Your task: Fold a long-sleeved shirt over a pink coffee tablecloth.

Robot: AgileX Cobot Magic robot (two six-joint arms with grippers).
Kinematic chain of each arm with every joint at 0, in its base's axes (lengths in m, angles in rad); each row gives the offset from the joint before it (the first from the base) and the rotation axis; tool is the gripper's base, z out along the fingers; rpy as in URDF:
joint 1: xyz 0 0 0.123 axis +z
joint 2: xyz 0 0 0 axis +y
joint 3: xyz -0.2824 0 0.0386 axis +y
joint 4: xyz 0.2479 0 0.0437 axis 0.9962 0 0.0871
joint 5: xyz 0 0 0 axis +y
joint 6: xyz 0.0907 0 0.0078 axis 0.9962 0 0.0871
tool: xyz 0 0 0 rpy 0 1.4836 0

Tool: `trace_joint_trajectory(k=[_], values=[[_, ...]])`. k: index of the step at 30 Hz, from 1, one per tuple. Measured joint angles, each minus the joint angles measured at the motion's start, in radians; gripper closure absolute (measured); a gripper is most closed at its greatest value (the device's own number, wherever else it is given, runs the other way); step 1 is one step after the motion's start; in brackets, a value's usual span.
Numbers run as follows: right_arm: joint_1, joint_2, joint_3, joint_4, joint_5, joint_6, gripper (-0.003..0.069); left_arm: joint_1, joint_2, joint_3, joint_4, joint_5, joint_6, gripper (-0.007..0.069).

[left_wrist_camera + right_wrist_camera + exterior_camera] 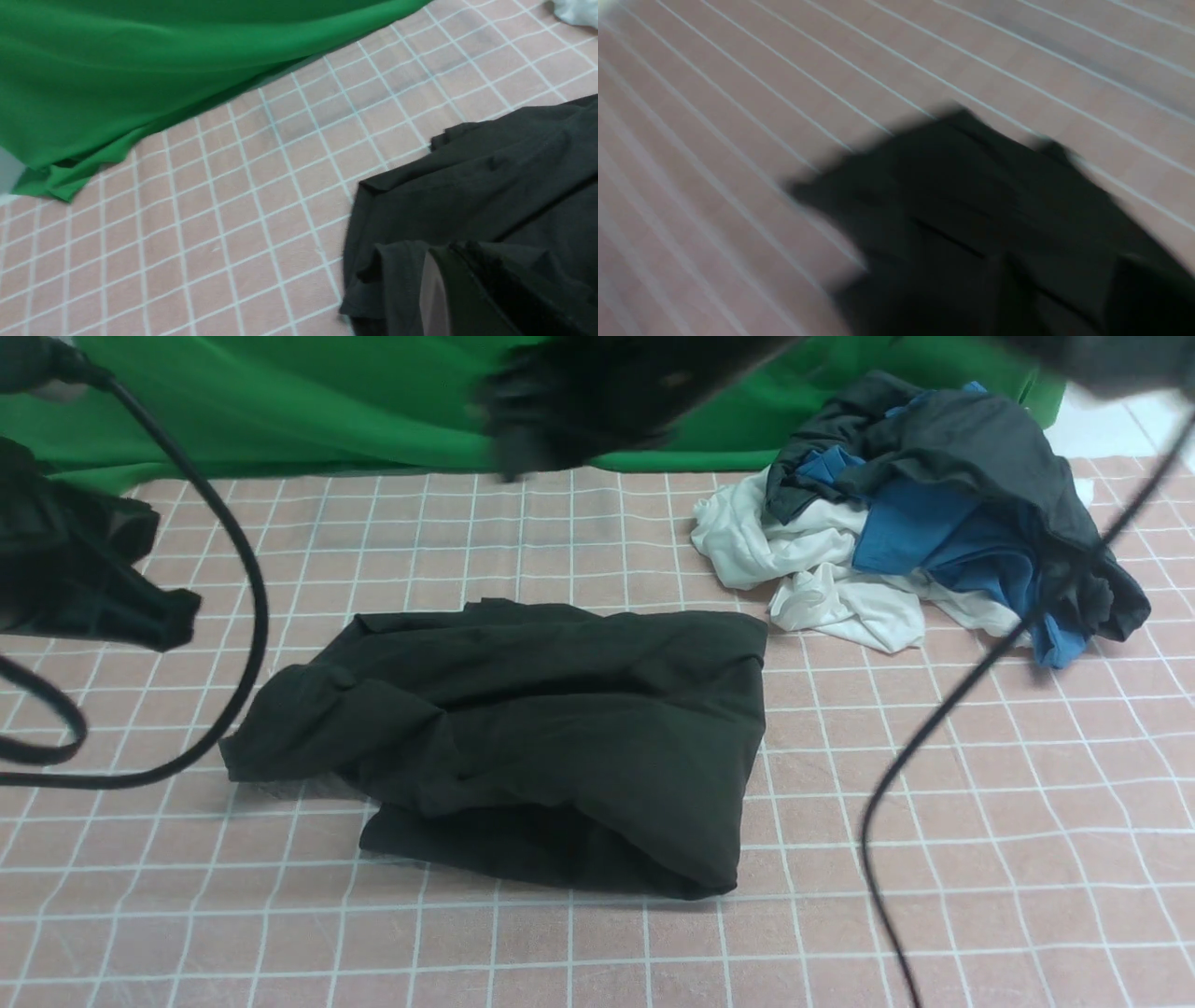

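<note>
A pink coffee tablecloth [980, 784] printed with thin white lines in small squares covers the whole tabletop. Along the far edge hangs a plain green cloth [308, 401], its hem lying on the pink cloth. Near the far right corner sits a heap of clothes: a white garment [803, 560] underneath, with a dark grey garment [980, 448] bunched together with blue cloth [924, 537] on top. Two black cables [252, 616] loop across the front view, one at the left edge and one at the right.

The long-sleeved shirt [541, 728] lies folded into a rough rectangle at the middle of the tabletop, a little toward the near edge, with a looser fold sticking out on its left side.

The left gripper [89, 588] hangs above the left edge, apart from the shirt, its jaws closed together and holding nothing. The right gripper [560, 401] is a dark blur above the far edge at the centre, well clear of the shirt; its jaws are open, but the blur hides how far they are parted, so I cannot tell.
</note>
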Motion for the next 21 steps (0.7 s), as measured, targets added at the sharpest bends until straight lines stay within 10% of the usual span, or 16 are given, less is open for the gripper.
trace_joint_trajectory(k=[6, 14, 21], values=[[-0.001, -0.083, 0.164, -0.14, 0.075, 0.024, 0.0508, 0.0, 0.159, 0.0, -0.128, -0.005, 0.086, 0.0606], [0.02, -0.009, 0.481, 0.116, -0.381, -0.023, 0.0542, 0.0, 0.309, -0.035, -0.172, 0.009, 0.102, 0.0606], [0.074, 0.074, 0.54, 0.14, -0.211, -0.088, 0.0587, 0.0, 0.31, -0.049, -0.109, 0.004, 0.085, 0.0606]])
